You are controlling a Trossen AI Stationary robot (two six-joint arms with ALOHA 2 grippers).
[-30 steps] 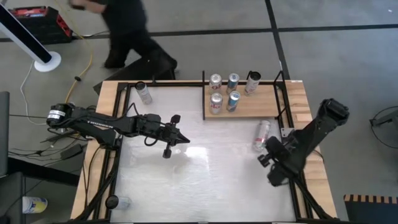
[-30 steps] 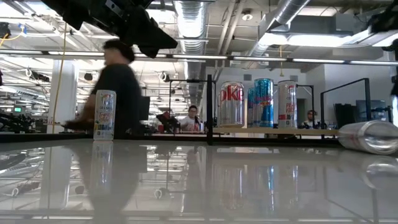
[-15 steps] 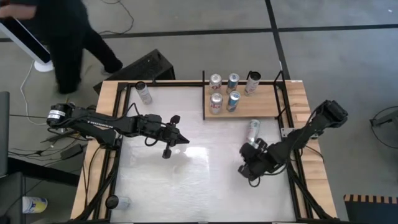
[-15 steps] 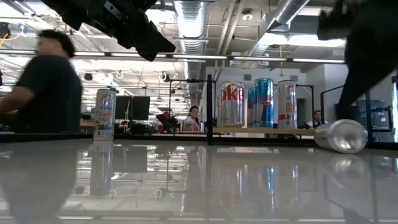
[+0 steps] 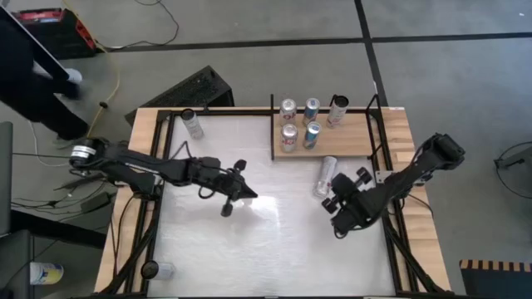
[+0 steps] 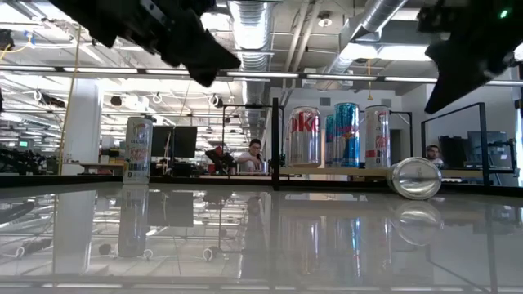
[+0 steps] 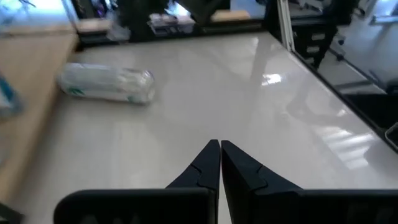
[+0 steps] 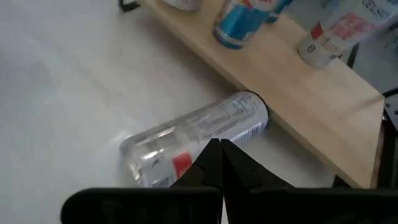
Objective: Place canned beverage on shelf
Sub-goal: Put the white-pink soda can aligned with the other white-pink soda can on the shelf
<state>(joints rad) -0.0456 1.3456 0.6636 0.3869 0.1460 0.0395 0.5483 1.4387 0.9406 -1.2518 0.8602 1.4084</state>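
Right gripper [image 8: 220, 144]: fingers clenched together, grasping nothing, held in the air above the canned beverage [image 5: 325, 176]. The can lies on its side on the white table [image 5: 274, 241], just short of the shelf [image 5: 349, 143] edge, which is beyond it. Five cans [image 5: 301, 123] stand upright on the shelf. Left gripper [image 5: 252, 196]: clenched, empty, well apart over the table centre
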